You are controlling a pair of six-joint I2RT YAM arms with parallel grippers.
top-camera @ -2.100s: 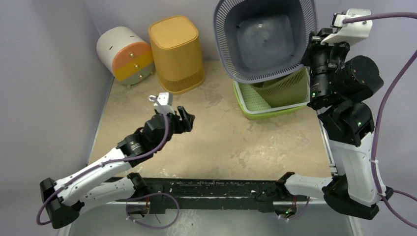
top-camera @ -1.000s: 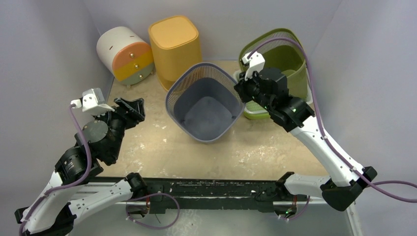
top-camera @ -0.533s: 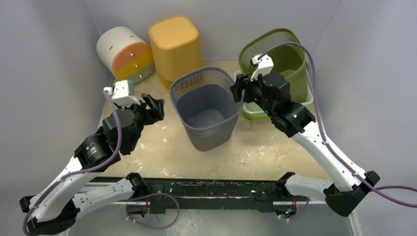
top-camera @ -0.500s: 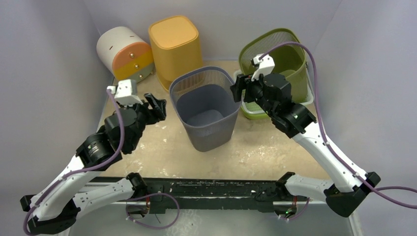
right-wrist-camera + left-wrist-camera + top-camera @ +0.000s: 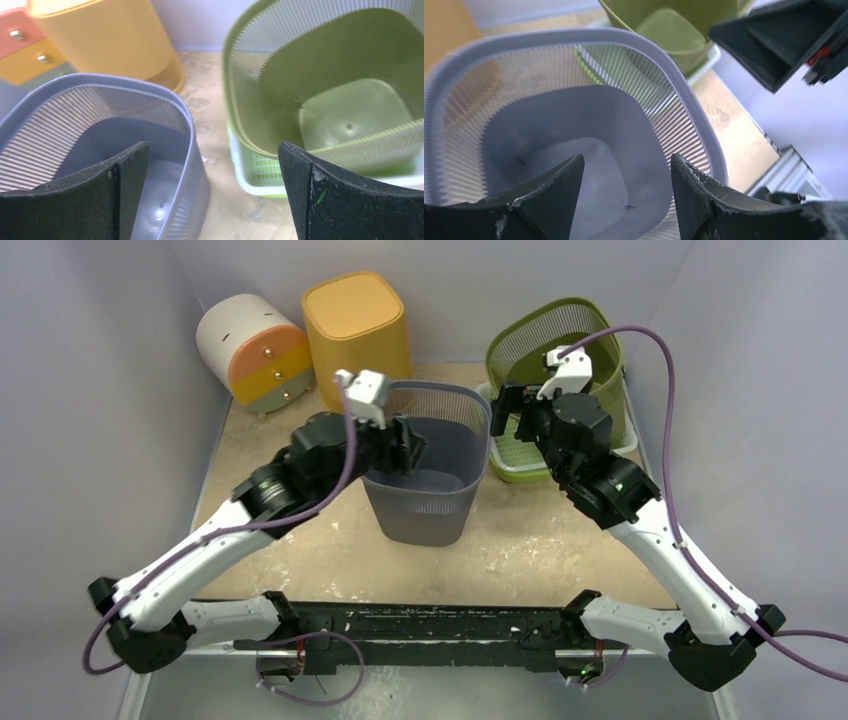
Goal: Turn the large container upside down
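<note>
Beige tabletop (image 5: 560,540): grey large container (image 5: 425,505) upright at centre, mouth up, not yet inverted. Left hand (image 5: 405,445) spread over container's left rim. Right hand (image 5: 505,412) spread wide just beside right rim. Neither pinching anything. Step: grasp approach. Next move: close on rim wall, lift, roll half-turn.

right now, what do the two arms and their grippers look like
Both arms have white shells with black joints: the left arm and the right arm. A purple cable loops along each to a white camera block at the wrist. The left gripper and right gripper are black, with wedge-shaped fingers scuffed pale at the edges.
</note>
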